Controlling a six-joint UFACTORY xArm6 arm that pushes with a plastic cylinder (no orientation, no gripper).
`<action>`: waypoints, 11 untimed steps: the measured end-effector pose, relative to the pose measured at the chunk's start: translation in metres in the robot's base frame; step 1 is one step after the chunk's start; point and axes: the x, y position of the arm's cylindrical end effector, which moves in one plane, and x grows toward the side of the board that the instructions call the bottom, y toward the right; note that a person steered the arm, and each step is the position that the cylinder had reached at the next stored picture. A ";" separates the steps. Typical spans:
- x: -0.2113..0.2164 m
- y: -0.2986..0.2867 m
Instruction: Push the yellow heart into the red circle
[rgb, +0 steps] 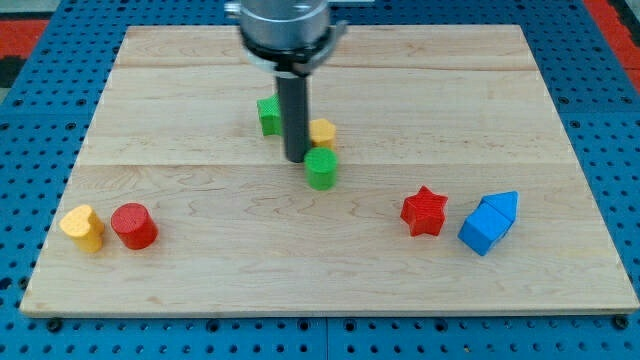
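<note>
The yellow heart (82, 227) lies at the view's lower left of the wooden board (200, 280). The red circle (133, 225) stands just to its right, touching or nearly touching it. My tip (296, 160) is near the board's middle, far to the upper right of both. It sits just left of a green cylinder (321, 168), with a yellow block (322, 131) behind on its right and a green block (268, 114) on its left, partly hidden by the rod.
A red star (424, 211) lies at the view's right. Two blue blocks (489, 222) sit together just right of it. Blue pegboard surrounds the board on all sides.
</note>
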 end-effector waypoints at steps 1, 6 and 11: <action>0.034 0.009; 0.172 -0.165; 0.106 -0.250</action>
